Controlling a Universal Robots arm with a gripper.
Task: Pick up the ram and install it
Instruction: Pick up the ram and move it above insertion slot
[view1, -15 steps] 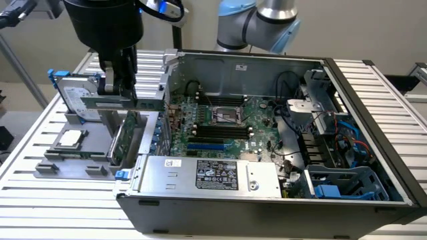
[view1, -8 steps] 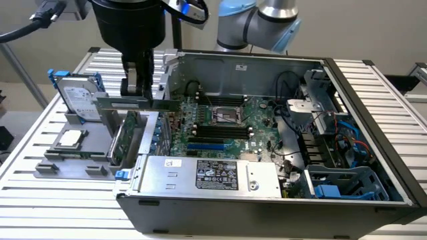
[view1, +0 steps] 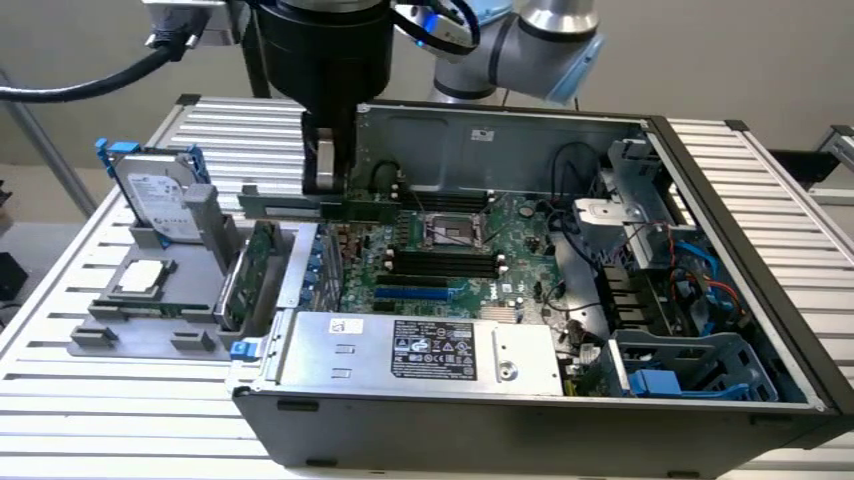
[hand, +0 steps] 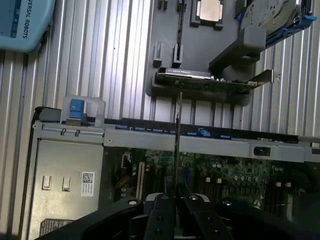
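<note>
One ram (view1: 371, 211) in jaws (clamped) | over open case (view1: 534, 435) | slatted table (view1: 80, 405)

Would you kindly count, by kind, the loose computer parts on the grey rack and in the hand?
Hard drive: 1
Processor: 1
Expansion card: 1
Ram, gripped by the hand: 1
Ram, on the rack: 1
Total: 5

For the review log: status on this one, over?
Fingers shut on the ram. Ram in the air across the side wall of the computer case, not in a slot. Nothing seen blocking it.
</note>
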